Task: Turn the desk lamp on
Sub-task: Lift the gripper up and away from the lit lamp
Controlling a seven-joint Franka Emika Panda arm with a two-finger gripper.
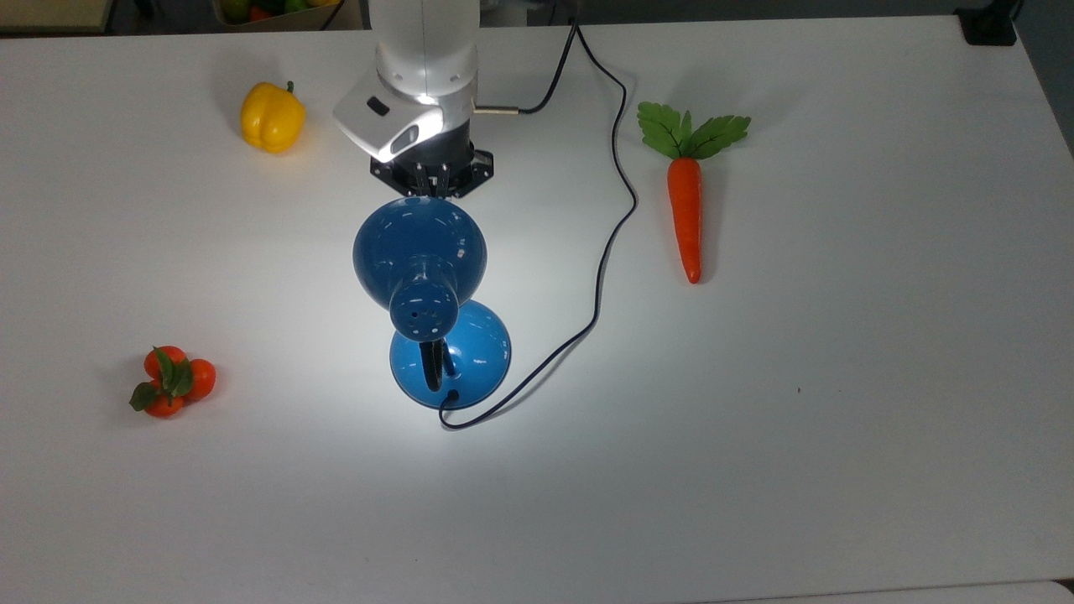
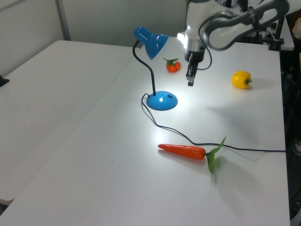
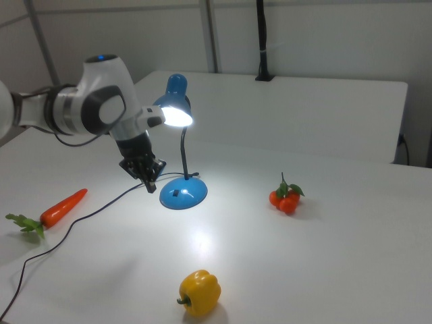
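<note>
Progress: glossy blue desk lamp [image 1: 424,277] w/ round dome shade is lit; bright pool on the white desk [image 1: 839,419] around its base, bulb glowing in the right view. Judged: task looks done; only arm clearing away is left, if anything.
Lamp place: mid-desk, well in from every edge; round blue base flat on the top, black bendy neck arching up, shade over the base's far side in the top view.
Gripper [image 2: 190,81]: black 2-finger, hanging above the desk, apart from the lamp, toward the desk's arm-side edge. Fingers look together, nothing held.
Cord [image 1: 604,252]: thin black, loops from the base toward the arm-side edge.
Materials: lamp smooth, shiny enamel w/ vent holes; desk matt white.
Others: orange carrot w/ green leaves [image 1: 686,193], yellow bell pepper [image 1: 271,117], red tomato cluster [image 1: 171,380], all plastic-looking, well apart from the lamp.
</note>
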